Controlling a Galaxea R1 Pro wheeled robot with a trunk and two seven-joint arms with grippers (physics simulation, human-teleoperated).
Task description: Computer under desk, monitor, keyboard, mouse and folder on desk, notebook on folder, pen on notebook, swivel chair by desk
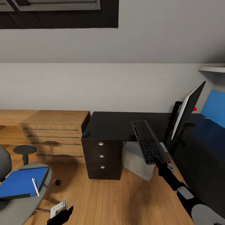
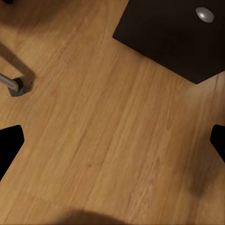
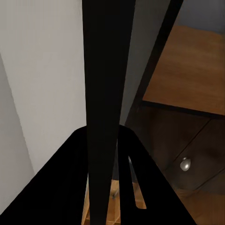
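While the right tool (image 1: 160,163) clamps the near end of the keyboard (image 1: 148,141), the board hangs tilted in the air, its far end over the tabletop (image 1: 109,125) near the monitor (image 1: 187,109). At near left, the left tool (image 2: 112,140) hangs over the floor (image 2: 108,140) with fingers spread, empty. On the chair (image 1: 22,200) lies the folder (image 1: 18,182) with the pen (image 1: 35,187) on it.

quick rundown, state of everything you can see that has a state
keyboard: held in the air by the right gripper, over the desk edge
left gripper: open, empty, above the floor
monitor: upright on the desk
desk drawers: shut
folder: flat on the swivel chair
pen: lying on the folder
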